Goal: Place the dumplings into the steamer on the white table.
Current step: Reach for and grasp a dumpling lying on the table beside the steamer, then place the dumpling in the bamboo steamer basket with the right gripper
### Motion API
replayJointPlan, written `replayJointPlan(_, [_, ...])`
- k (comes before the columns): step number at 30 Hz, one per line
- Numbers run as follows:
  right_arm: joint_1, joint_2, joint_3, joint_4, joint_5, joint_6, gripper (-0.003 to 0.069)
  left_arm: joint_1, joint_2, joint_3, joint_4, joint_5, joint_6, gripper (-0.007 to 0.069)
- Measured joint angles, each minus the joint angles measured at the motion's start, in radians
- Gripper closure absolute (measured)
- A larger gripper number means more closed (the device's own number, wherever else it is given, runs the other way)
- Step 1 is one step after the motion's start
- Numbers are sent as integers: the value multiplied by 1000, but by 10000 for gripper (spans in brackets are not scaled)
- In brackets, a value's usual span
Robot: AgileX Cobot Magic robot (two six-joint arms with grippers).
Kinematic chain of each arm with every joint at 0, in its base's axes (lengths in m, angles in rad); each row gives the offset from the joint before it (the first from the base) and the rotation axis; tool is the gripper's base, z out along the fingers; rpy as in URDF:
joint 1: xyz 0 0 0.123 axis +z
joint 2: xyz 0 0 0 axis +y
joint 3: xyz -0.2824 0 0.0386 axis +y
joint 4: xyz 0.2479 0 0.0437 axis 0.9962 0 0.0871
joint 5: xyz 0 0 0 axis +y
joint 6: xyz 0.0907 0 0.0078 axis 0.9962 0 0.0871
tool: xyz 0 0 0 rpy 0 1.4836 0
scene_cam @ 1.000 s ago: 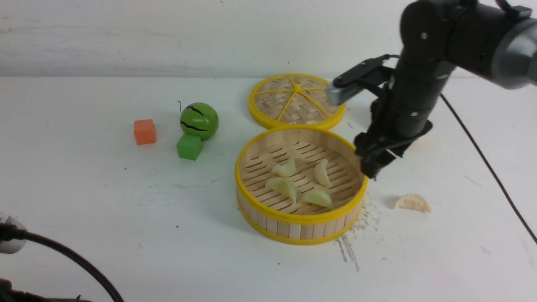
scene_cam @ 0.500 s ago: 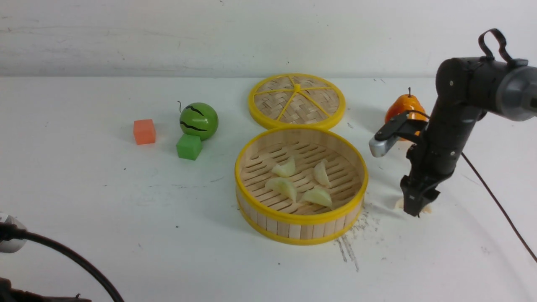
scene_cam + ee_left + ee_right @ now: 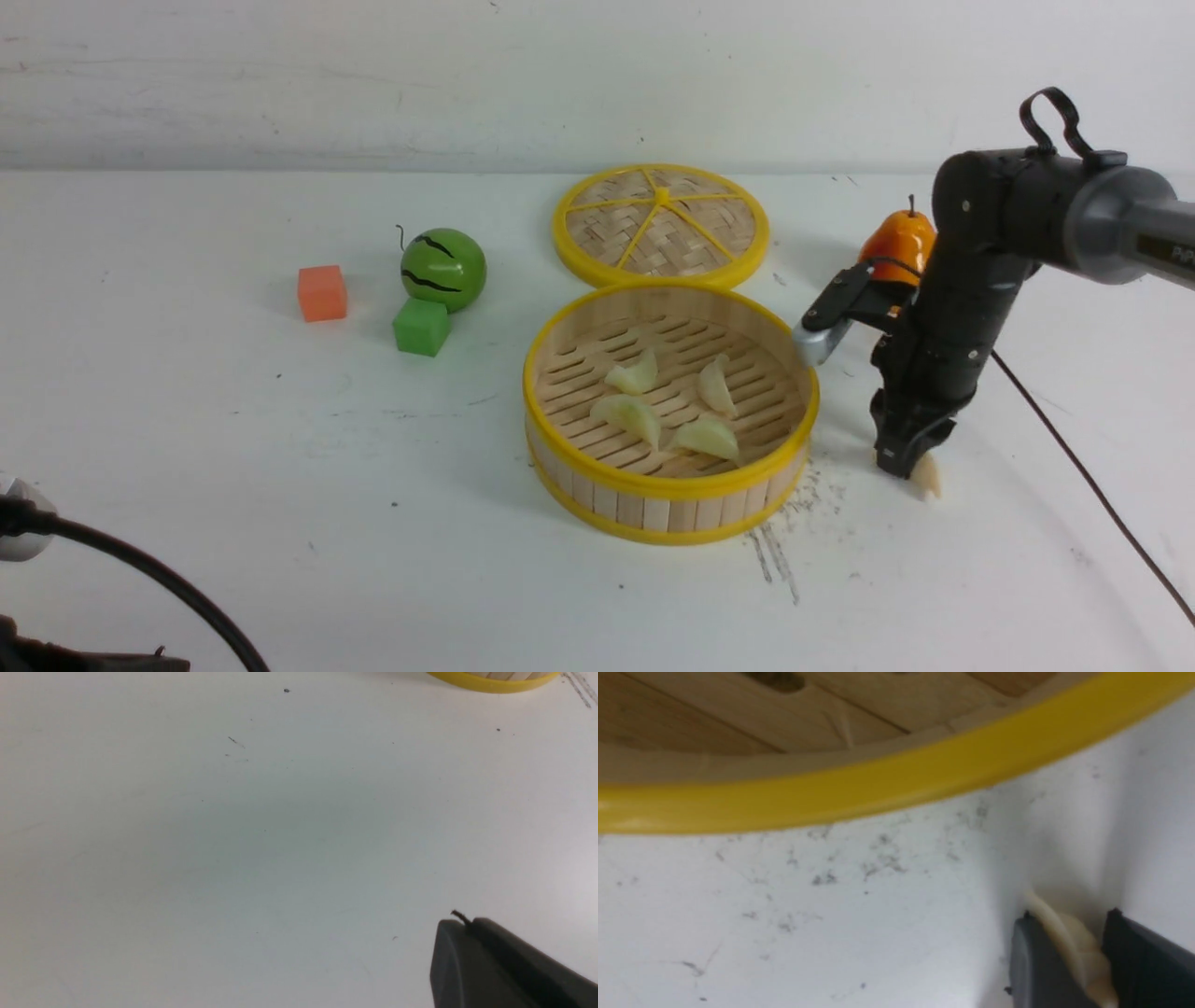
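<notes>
the fifth dumpling (image 3: 926,478) is outside the steamer (image 3: 670,509), just off its right side on the white table (image 3: 280,448). from the front it shows as a narrow pale sliver, taller than wide, up on edge rather than flat. whether it touches the table or hangs just above it cannot be told. the right gripper (image 3: 910,464) points down over it, its jaws drawn in on the dumpling and pinching it.

the right wrist view gives what the front view hides: the dumpling (image 3: 1069,942) sits between the two dark fingers (image 3: 1031,961), its long axis running along the gap and its thin curved edge poking out past the tips. the steamer's yellow top rim and grey scuff marks are close by.

four other dumplings (image 3: 630,415) lie flat on the steamer's slatted floor, their tips pointing different ways. the lid (image 3: 661,224) lies just behind the steamer, and an orange pear (image 3: 898,245) stands behind the right arm. well off to the left are a green cube (image 3: 422,327), a watermelon ball (image 3: 443,269) and an orange cube (image 3: 322,293).

the left gripper (image 3: 460,933) appears in its own wrist view, jaws together and holding nothing, over bare table.
</notes>
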Motion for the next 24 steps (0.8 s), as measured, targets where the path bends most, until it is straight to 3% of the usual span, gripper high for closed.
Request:
replayJointPlan(7, [161, -87, -147, 5, 13, 174, 478, 0, 0, 0, 0, -10, 0, 623])
replayJointPlan(12, [285, -65, -207, -4, -90, 348, 478, 0, 0, 0, -2, -14, 0, 621])
replayJointPlan(14, [301, -53, -208, -11, -122, 391, 478, 0, 0, 0, -2, -11, 0, 619])
replayJointPlan(16, [315, -19, -208, -32, -198, 509, 478, 0, 0, 0, -4, 3, 0, 619])
replayJointPlan(24, [312, 44, -208, -52, -311, 715, 478, 0, 0, 0, -21, 12, 0, 618])
